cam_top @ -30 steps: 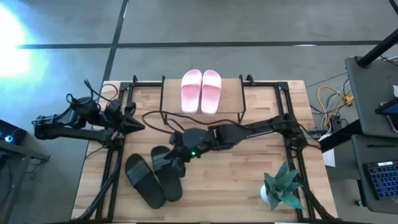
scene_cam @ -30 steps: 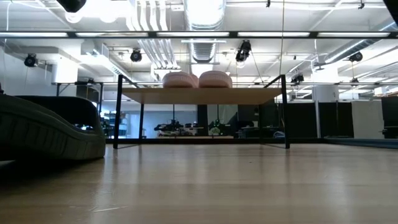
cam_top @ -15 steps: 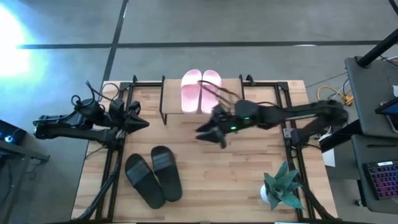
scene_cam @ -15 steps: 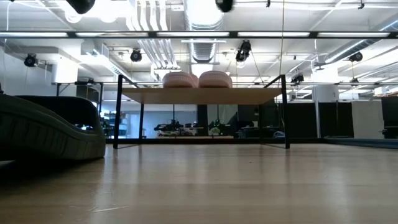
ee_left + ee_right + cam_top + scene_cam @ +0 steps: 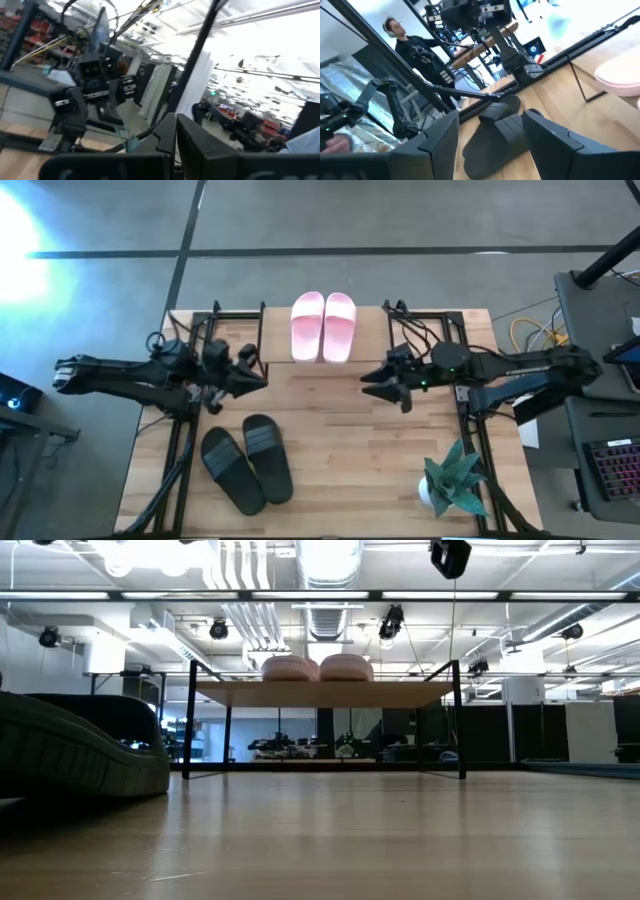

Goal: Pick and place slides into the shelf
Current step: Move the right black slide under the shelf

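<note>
The pink slides (image 5: pixel 323 327) lie side by side on the shelf (image 5: pixel 375 352) at the table's far edge; the low view shows them (image 5: pixel 315 668) on its plank top (image 5: pixel 325 694). The black slides (image 5: pixel 246 468) lie soles down on the table, near and left, and one (image 5: pixel 80 752) fills the low view's left. My right gripper (image 5: pixel 370 379) hovers open right of the shelf, pointing left; its wrist view (image 5: pixel 491 115) looks toward the black slides (image 5: pixel 495 131). My left gripper (image 5: pixel 260 377) is shut, above the table's left part, far of the black slides.
A potted plant (image 5: pixel 453 480) stands at the near right corner. Black frame rails (image 5: pixel 187 440) run along the table's left and right sides, with cables at the far corners. A person (image 5: pixel 407 40) stands beyond the table's left side. Bare wood (image 5: pixel 370 450) lies between slides and plant.
My right gripper has risen from over the black slides and swung toward the table's right and far edge, holding nothing. My left gripper has moved a little toward the table's right. The slides have stayed where they were.
</note>
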